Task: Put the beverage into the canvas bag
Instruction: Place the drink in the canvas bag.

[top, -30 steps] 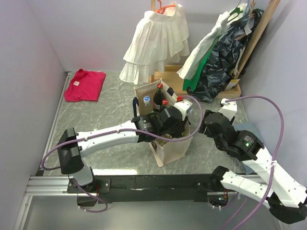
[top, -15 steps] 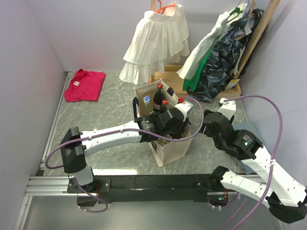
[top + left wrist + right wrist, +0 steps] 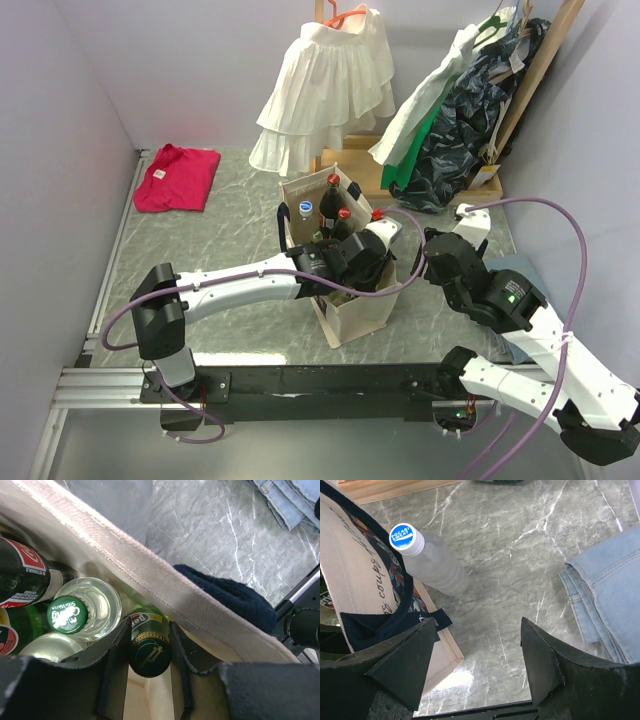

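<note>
In the left wrist view my left gripper (image 3: 149,630) is shut on the neck of the beverage, a green glass bottle (image 3: 150,652) with a dark cap bearing a gold P. It hangs inside the canvas bag (image 3: 150,587), just within the cream rim and its navy handle (image 3: 227,600). Beside it stand a clear bottle with a green cap (image 3: 67,614) and a red-labelled cola bottle (image 3: 22,572). From above, the left gripper (image 3: 350,262) sits in the mouth of the canvas bag (image 3: 360,312). To the bag's right my right gripper (image 3: 477,665) hangs open above bare table.
A Pocari Sweat bottle (image 3: 427,560) stands on the table just outside the bag's wall (image 3: 350,575). Folded jeans (image 3: 607,595) lie to the right. A red cloth (image 3: 177,177) lies far left; hanging garments on a wooden rack (image 3: 330,85) fill the back.
The left arm has sunk a little with the green bottle, deeper in the bag's mouth. The right jaws have spread slightly wider.
</note>
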{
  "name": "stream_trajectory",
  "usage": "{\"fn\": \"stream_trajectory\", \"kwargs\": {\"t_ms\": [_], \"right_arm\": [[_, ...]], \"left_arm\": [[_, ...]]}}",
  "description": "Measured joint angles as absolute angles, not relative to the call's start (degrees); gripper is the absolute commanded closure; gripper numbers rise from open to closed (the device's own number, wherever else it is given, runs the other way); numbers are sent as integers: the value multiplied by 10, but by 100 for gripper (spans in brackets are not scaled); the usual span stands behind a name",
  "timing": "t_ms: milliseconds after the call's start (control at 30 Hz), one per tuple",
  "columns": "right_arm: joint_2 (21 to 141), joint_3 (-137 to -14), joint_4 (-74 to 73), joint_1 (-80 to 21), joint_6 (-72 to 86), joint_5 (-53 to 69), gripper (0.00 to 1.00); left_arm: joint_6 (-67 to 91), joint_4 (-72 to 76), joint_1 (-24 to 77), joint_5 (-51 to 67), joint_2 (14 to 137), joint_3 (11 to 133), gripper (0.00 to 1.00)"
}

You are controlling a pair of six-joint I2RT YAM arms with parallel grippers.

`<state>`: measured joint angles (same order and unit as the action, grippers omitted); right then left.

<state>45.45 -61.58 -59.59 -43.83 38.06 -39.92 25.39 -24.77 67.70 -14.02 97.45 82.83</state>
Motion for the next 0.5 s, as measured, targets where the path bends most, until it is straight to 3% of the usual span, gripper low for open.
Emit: {"fn": "stream_trajectory", "kwargs": {"t_ms": [267,367,500], "right_arm": [[456,-615,-596,-437,381,-399,24],[458,-615,-596,-437,381,-399,24],[462,-615,-596,-437,381,-399,24]], "left_arm": [[258,-246,677,-145,979,828,91],[258,-246,677,-145,979,828,85],[260,-244,677,-148,980,828,69]]}}
